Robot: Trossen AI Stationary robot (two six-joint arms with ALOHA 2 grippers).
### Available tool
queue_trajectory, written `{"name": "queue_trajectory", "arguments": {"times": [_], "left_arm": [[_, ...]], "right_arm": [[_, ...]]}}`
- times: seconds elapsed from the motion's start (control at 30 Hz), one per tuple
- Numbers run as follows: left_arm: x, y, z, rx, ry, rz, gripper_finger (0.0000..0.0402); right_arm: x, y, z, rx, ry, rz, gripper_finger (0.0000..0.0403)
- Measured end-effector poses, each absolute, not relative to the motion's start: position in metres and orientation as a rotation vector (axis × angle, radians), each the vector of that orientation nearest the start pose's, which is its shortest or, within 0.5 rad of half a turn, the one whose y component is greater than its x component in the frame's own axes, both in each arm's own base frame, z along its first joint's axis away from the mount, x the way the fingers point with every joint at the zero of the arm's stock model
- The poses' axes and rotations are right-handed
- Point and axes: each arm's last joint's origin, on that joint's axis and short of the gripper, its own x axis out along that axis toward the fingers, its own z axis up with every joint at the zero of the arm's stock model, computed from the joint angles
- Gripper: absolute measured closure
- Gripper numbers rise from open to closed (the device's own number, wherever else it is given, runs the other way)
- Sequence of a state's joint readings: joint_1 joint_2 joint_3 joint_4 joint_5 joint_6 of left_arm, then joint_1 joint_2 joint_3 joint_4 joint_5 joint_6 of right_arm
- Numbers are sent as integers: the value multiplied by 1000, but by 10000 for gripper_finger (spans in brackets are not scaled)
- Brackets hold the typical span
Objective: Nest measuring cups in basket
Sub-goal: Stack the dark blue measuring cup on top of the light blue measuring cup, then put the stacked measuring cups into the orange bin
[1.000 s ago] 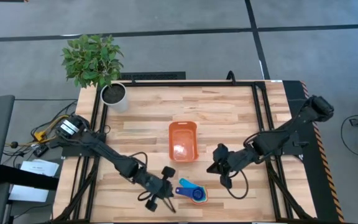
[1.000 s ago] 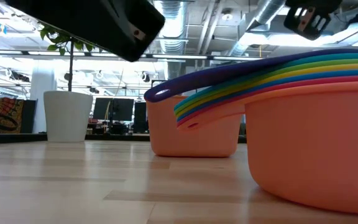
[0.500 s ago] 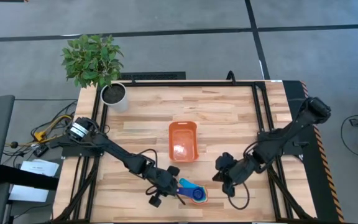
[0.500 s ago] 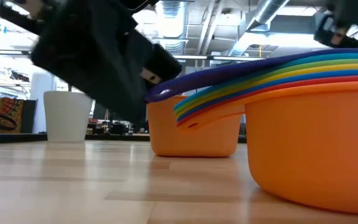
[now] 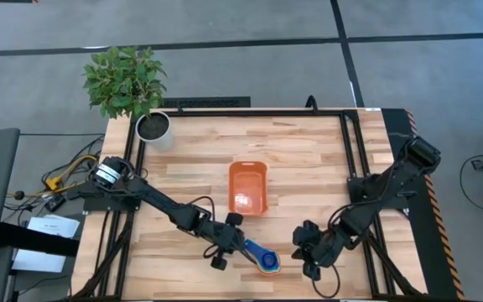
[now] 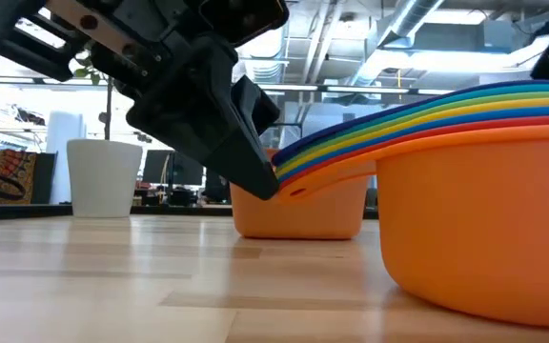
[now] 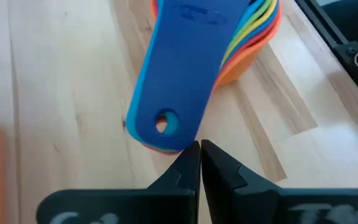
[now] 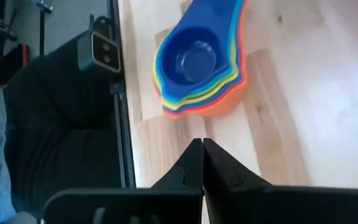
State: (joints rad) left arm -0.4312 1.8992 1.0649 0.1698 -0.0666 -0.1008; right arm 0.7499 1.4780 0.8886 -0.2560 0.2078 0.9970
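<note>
Both grippers pinched together, empty: left gripper (image 5: 240, 242) tips at the stacked cups' (image 5: 266, 262) handle ends, likely to nudge them; right gripper (image 5: 302, 252) just beside the bowls; basket (image 5: 247, 189) beyond, holding none.

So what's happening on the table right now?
The measuring cups sit nested in one stack on the wood near the table's front edge, not yet in the orange basket behind them. The left gripper, fingers shut, is at the tip of the stacked handles, and the right gripper, also shut, is close on the stack's other side. Neither holds anything. A potted plant stands at the far left corner.
</note>
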Motion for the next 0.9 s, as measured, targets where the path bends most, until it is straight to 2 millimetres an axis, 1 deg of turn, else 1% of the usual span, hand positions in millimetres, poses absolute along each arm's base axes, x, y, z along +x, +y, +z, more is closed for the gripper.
{"name": "queue_trajectory", "arguments": {"times": [0.2,0.33,0.5,0.6,0.7,0.8,0.9], "left_arm": [[354,-160,155,54,680,-311,401],[349,-160,160,61,706,-316,401],[339,-161,174,80,722,-326,401],[334,-164,187,117,685,-327,401],[328,-167,199,166,646,-317,401],[323,-167,208,216,628,-293,401],[320,-165,210,252,634,-227,401]], "right_arm": [[215,208,204,502,929,137,374],[213,211,205,490,920,150,377],[214,212,206,491,885,135,395],[218,216,205,498,825,116,397],[222,224,200,527,802,147,393],[224,234,187,557,843,188,393],[228,243,174,600,876,225,397]]}}
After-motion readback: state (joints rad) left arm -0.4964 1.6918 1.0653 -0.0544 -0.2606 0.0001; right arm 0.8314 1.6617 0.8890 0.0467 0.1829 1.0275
